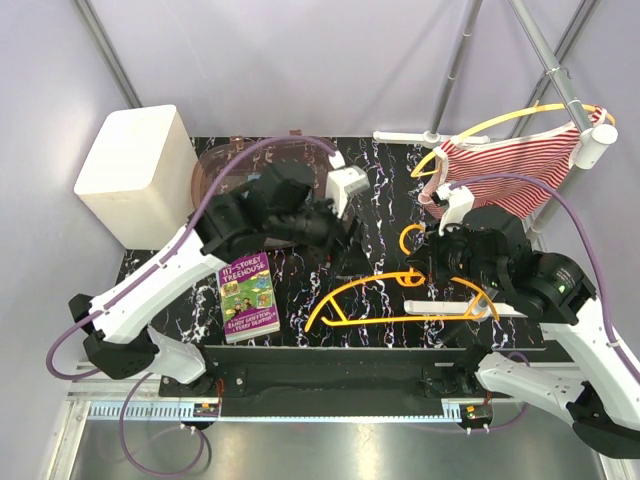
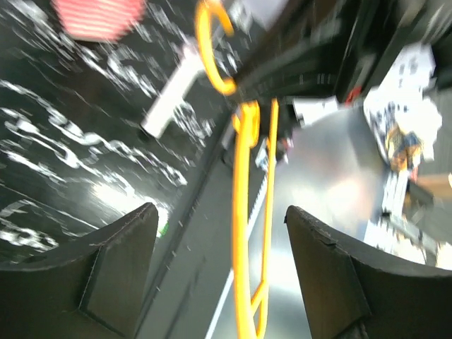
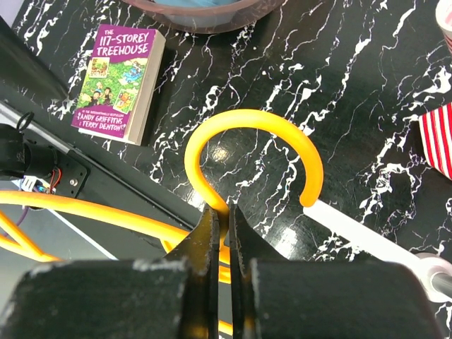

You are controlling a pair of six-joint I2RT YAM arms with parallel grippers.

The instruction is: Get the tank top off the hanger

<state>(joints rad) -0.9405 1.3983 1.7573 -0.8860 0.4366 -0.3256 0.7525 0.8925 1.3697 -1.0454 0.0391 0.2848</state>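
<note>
Tank top [image 1: 510, 165], red and white striped, hangs at the far right corner of the counter [image 1: 380, 180], draped by the white rail there. A yellow loop curves around it; I cannot tell whether that is a second hanger. From where I work it lies away and to the right, close beside my right arm and well apart from my left.

The hanger [image 1: 400, 295] I am handling looks bare. Its long axis runs left to right along the near edge of the counter, and its hook points away from my bases, toward the garment. My right jaws [image 3: 227, 219] are pinched tight on the neck just under the hook. My left jaws [image 2: 219, 219] stand wide. The yellow bars run between the fingers in the wrist view, and neither finger [image 2: 106, 268] touches them, though that picture is blurred.

I judge the garment is off this hanger, so any reach to it falls to the right arm, which would have to let go first.

The only writing I can read is on the purple book [image 1: 248, 297] to the left of the hanger: "117-STOREY TREEHOUSE", with "ANDY GRIFFITHS & TERRY DENTON" beneath. A white box [image 1: 135, 175] and a pinkish tub [image 1: 215, 170] sit at the far left, unlabelled.
</note>
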